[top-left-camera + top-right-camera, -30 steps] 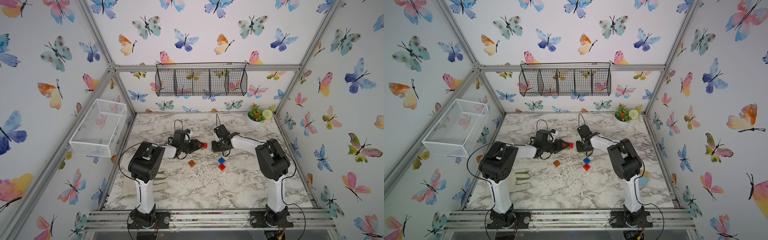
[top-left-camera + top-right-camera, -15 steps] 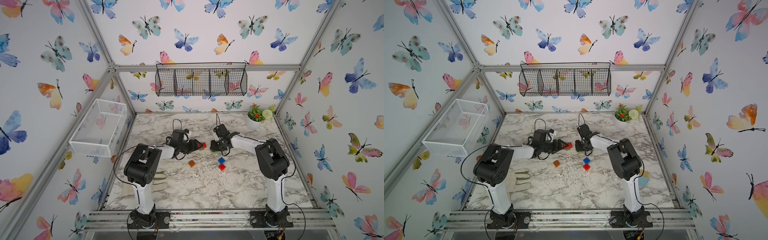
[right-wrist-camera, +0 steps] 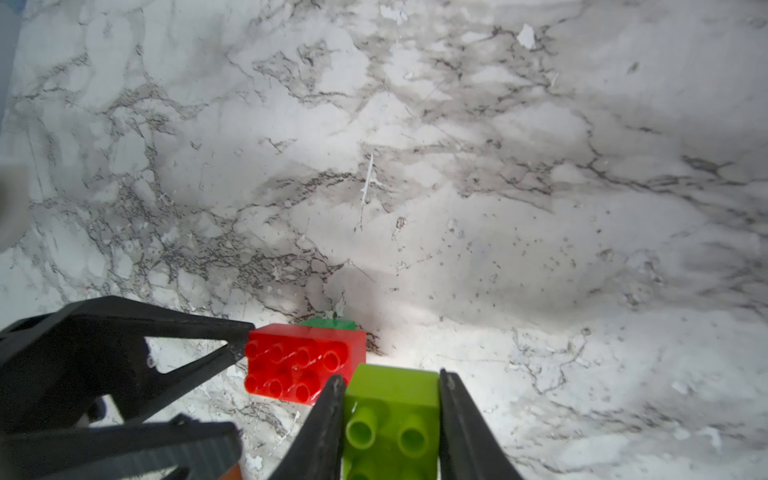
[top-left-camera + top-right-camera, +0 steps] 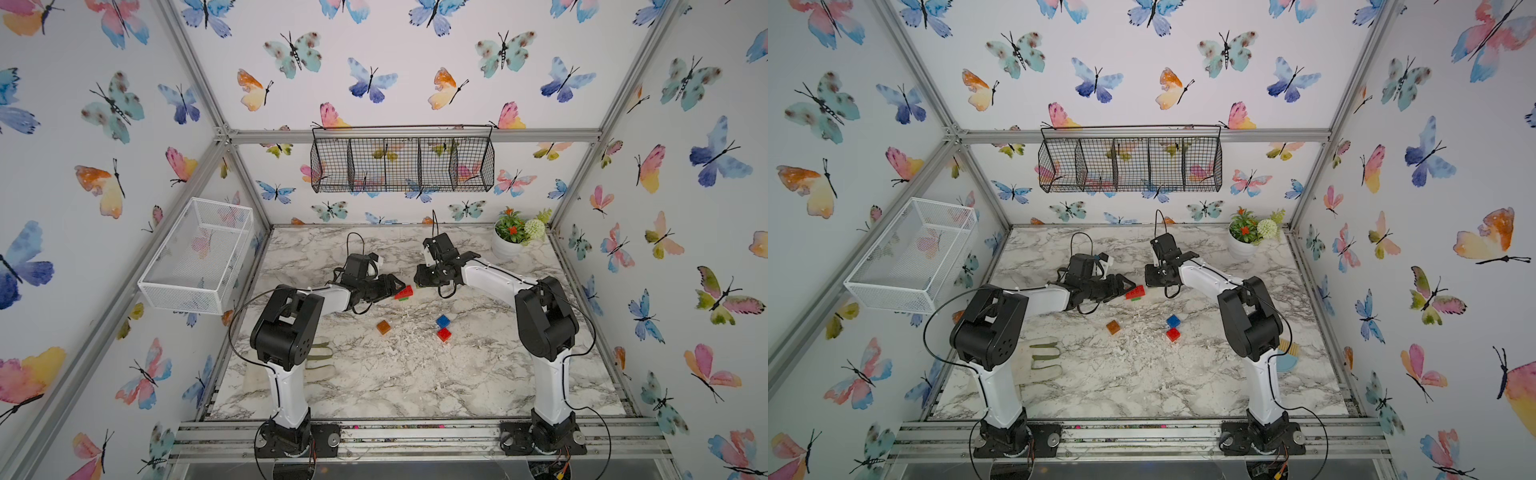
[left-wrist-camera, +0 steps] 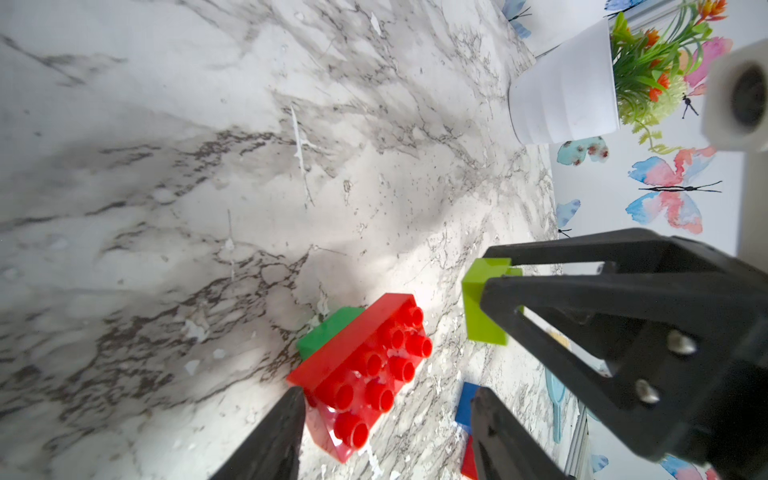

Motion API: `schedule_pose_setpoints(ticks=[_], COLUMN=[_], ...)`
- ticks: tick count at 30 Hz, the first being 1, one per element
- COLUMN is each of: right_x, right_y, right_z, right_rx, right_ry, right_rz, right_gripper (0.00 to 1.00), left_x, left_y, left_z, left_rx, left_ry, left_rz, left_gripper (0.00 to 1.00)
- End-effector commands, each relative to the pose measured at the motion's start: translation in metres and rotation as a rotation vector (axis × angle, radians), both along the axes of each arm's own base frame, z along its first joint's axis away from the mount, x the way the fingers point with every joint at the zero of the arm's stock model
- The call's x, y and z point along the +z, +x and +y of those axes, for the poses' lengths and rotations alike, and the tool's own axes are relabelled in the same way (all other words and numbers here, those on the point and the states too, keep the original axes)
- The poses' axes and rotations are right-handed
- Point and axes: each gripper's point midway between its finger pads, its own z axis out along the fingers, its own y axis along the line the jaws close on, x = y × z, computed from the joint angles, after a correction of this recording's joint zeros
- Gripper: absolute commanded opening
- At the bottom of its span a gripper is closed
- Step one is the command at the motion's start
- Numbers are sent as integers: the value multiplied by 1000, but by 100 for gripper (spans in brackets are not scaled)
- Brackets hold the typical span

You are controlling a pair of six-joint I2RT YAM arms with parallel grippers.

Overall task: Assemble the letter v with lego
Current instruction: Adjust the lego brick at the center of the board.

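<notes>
Of the letter v, only a joined pair of lego shows: a long red brick (image 4: 404, 291) (image 4: 1135, 292) (image 5: 365, 365) (image 3: 303, 361) on a dark green one (image 5: 328, 328) (image 3: 328, 323), tipped on its side on the marble. My left gripper (image 4: 395, 289) (image 5: 386, 395) is open around the red brick's end, with one fingertip (image 3: 243, 343) touching it. My right gripper (image 4: 419, 282) (image 3: 392, 378) is shut on a lime green brick (image 3: 390, 399) (image 5: 478, 307), held just beside the red brick. Orange (image 4: 383, 327), blue (image 4: 443, 320) and square red (image 4: 444, 334) bricks lie loose nearer the front.
A white plant pot (image 4: 505, 247) stands at the back right. A black wire basket (image 4: 401, 164) hangs on the back wall and a white mesh basket (image 4: 195, 257) on the left wall. A glove (image 4: 1042, 357) lies by the left arm's base.
My right gripper has lifted a little and moved toward the back with the lime brick in it. The left arm's elbow shifted slightly; its gripper stays at the red brick.
</notes>
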Motion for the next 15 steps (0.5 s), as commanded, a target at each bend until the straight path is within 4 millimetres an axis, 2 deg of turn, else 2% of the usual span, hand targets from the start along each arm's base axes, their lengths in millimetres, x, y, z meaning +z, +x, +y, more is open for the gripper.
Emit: schedule_pose_setpoints(ticks=[1,15], right_x=[-3,-16], right_y=[-1,-6], right_z=[3,21], right_rx=[25,75], right_ry=[-11,-48], right_rz=[19,52], right_gripper=[12,12], left_x=[-14,-26], left_y=[4,3], left_z=[4,6], left_rx=[7,15], left_ry=[26,35], left_rz=[15,38], left_gripper=[60,53])
